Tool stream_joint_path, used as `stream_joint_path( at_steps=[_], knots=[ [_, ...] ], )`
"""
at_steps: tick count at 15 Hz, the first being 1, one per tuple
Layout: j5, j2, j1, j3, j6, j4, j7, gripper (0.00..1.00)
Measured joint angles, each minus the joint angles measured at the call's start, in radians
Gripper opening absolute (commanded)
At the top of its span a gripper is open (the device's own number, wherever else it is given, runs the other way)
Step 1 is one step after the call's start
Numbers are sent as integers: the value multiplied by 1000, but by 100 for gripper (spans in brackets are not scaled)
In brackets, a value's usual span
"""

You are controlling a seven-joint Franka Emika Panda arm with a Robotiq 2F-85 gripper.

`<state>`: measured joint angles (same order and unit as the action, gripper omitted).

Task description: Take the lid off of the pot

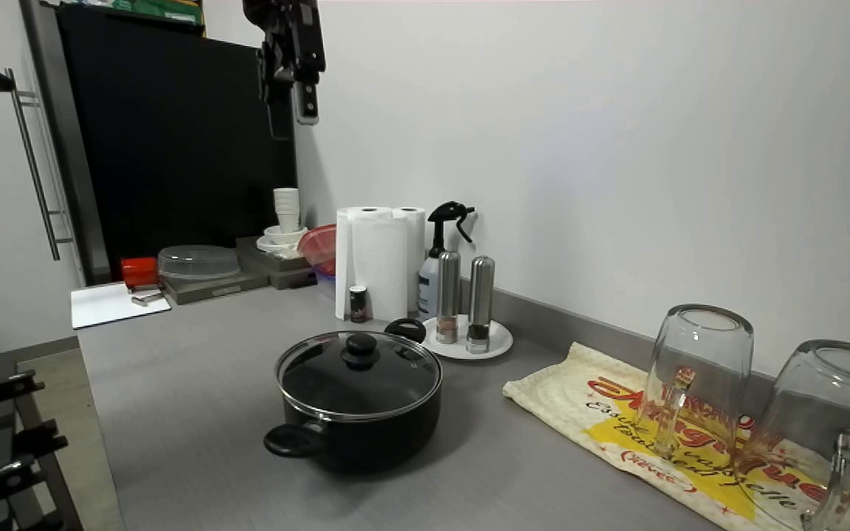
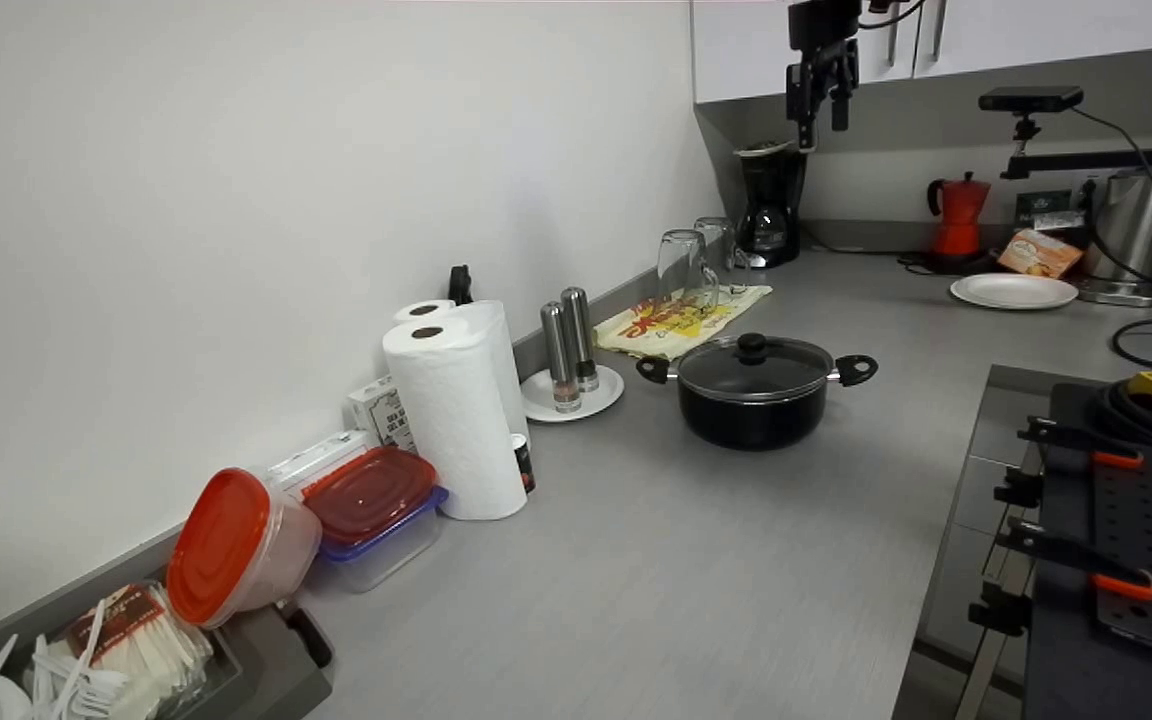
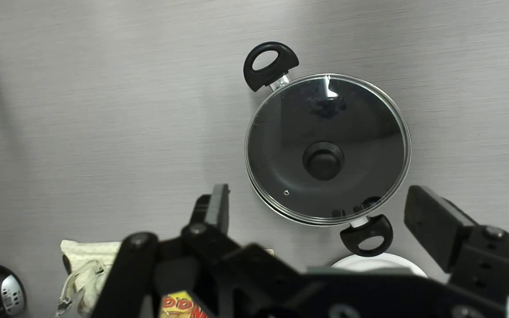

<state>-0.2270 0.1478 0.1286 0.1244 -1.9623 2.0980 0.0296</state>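
- Lid (image 1: 344, 383) of see-through glass, lying level on the pot (image 1: 392, 439) and covering it; its black knob (image 1: 360, 349) stands up at the centre.
- Pot upright on the grey worktop (image 1: 189, 413); in an exterior view its two black handles (image 1: 294, 441) point near left and far right.
- Gripper (image 2: 823, 128) hanging high over the worktop in both exterior views, well apart from the lid, pointing down.
- Fingers (image 3: 435, 225) spread wide and holding nothing; in the wrist view one stands to the left and one to the right, and the lid shows between and past their tips.
- White plate (image 1: 499, 345) near the far right handle in an exterior view, with two metal shakers (image 1: 481, 295) upright on it.
- Paper-towel rolls (image 1: 377, 265) standing farther off by the wall (image 1: 587, 184), a small dark jar (image 1: 358, 304) just beside them, a spray bottle (image 1: 427, 284) next to them on the right.
- Two glass mugs (image 1: 705, 350) on a yellow-and-cream cloth (image 1: 554, 383), near right in an exterior view.
- Coffee maker (image 2: 758, 180), red moka brewer (image 2: 961, 220), second white plate (image 2: 1011, 290) and steel kettle (image 2: 1136, 230) along the far part of the worktop in an exterior view.
- Red-topped tubs (image 2: 226, 540) near left in an exterior view, one tilted on its side.
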Motion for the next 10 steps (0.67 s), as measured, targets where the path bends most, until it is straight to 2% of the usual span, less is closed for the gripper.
stream_joint_path(
  at_steps=[6, 10],
  knots=[
    [12, -9, 0, 1, -24, -18, -7, 100],
    [101, -57, -13, -4, -92, -152, -9, 100]
  ],
)
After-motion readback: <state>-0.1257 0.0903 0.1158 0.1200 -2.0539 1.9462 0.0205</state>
